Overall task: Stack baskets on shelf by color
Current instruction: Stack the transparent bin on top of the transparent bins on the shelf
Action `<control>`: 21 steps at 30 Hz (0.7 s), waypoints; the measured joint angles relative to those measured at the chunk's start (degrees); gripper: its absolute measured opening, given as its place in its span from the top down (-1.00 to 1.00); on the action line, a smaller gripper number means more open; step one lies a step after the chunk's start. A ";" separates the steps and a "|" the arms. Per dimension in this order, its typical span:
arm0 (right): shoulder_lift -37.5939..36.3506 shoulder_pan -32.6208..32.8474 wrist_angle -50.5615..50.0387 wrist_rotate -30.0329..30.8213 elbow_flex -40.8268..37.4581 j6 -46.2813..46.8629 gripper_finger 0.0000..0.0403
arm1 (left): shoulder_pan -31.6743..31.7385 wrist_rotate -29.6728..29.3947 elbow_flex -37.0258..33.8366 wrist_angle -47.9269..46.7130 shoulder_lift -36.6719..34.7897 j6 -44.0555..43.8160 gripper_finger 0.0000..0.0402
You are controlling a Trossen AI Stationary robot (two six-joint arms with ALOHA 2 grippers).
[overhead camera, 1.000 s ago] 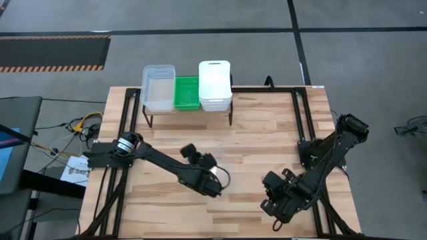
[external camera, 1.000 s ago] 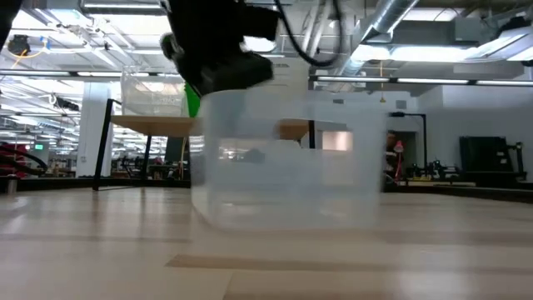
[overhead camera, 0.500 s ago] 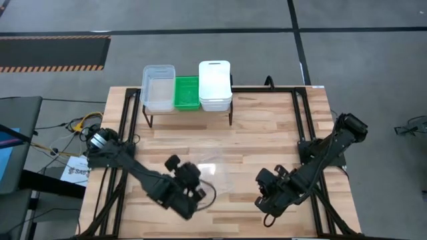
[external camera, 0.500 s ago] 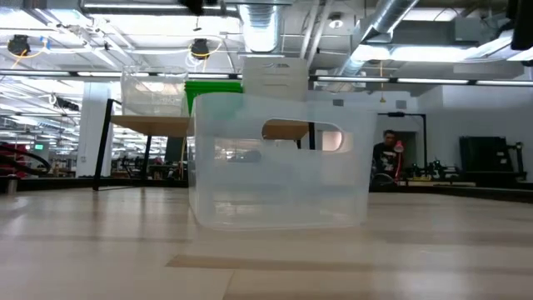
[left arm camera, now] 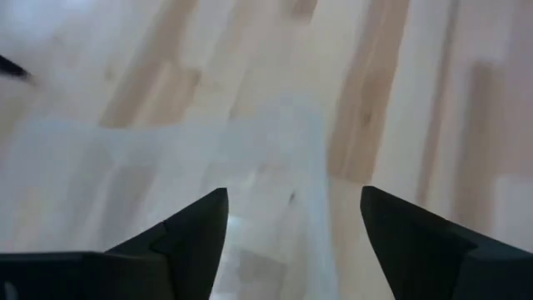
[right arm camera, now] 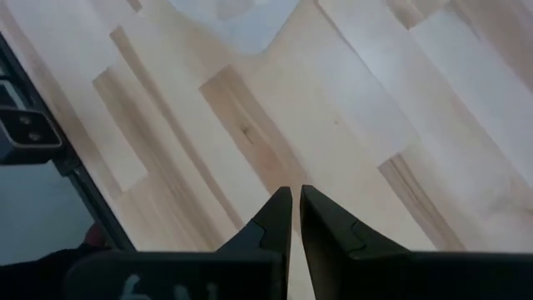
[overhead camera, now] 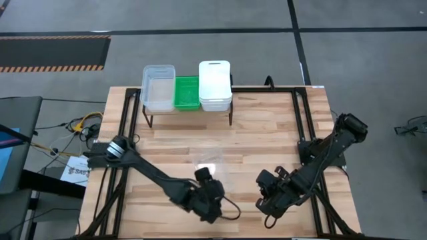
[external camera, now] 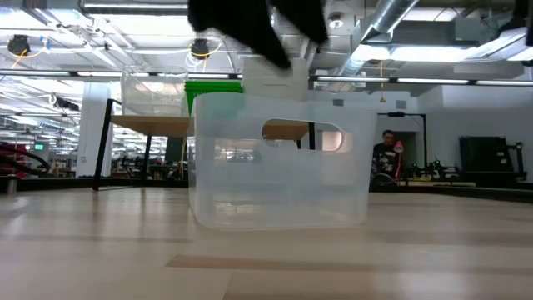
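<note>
Swinging back toward 6 o'clock, my left end effector [overhead camera: 208, 195] stood wide and empty over the clear basket [overhead camera: 211, 167] at table [overhead camera: 267, 127] centre, the last off the shelf [overhead camera: 189, 111], while my right end effector [overhead camera: 268, 200] waited nearly closed at 5 o'clock.

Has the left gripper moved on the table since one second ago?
Yes. In the high view the left gripper has moved away from the shelf, toward the near table edge, beside the clear basket standing on the table; its fingers are open.
</note>
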 joint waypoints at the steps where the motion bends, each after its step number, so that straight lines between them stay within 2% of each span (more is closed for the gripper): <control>1: -0.02 0.36 -0.02 0.02 0.00 0.02 0.74 | 0.44 2.07 -0.01 -0.11 1.09 0.58 -0.31; 3: -0.01 0.98 0.00 0.02 0.00 0.04 0.74 | 1.13 5.31 -0.01 0.70 3.02 2.13 -0.32; 8: 0.00 2.14 -0.13 0.09 0.00 1.57 0.74 | 1.70 6.78 -0.01 0.76 7.61 3.24 -0.30; 13: 0.00 2.74 -0.27 0.16 0.00 1.62 0.74 | 2.55 15.17 0.34 1.04 10.80 3.71 -0.17; 16: -0.01 2.74 -0.31 0.22 0.00 2.08 0.74 | 2.52 16.54 0.25 0.16 11.00 3.45 0.10; 21: 0.00 2.72 -0.38 0.30 0.00 3.10 0.74 | 2.66 14.32 0.17 -0.66 10.56 2.19 0.83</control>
